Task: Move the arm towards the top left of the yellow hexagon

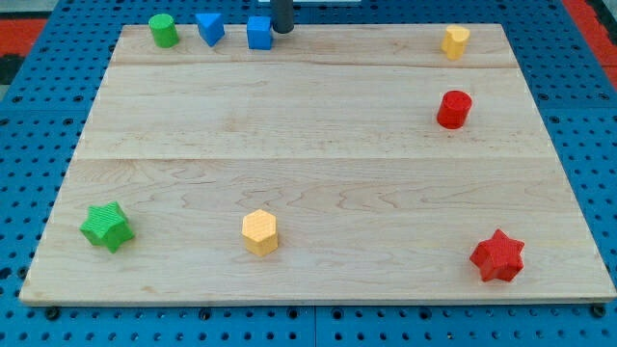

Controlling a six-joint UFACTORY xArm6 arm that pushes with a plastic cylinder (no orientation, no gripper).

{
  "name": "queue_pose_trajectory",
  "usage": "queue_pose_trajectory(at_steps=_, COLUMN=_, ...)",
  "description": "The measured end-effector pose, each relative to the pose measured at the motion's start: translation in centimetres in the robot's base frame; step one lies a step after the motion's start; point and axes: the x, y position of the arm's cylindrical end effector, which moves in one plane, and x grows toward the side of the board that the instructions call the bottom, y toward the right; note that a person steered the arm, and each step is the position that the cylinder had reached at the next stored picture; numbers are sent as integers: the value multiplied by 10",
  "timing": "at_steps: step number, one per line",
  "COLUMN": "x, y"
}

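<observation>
One rod, no claw; my tip (282, 31) is sitting at the surface's (318, 173) top edge, touching the blue cube (258, 33); steering toward the bottom-edge yellow hexagon's (259, 232) upper-left side.

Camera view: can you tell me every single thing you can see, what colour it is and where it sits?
Wooden board: one, pale wood, fills most of the view.
Green cylinder: one, top left.
Blue triangular block: one, just right of the green cylinder.
Blue cube: one, top edge, right of the triangular block.
Small yellow block: one, top right; shape unclear.
Red cylinder: one, below that yellow block.
Green star: one, bottom left.
Yellow hexagon: one, bottom, left of centre.
Red star: one, bottom right.
Pegboard: one, blue, around the board.
My tip: one, dark rod, immediately right of the blue cube.
</observation>
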Motion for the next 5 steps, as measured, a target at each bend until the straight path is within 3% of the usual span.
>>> queue_pose_trajectory(at_steps=1, x=84, y=59)
queue_pose_trajectory(at_steps=2, x=173, y=59)
queue_pose_trajectory(at_steps=4, x=268, y=17)
queue_pose_trajectory(at_steps=5, x=303, y=-40)
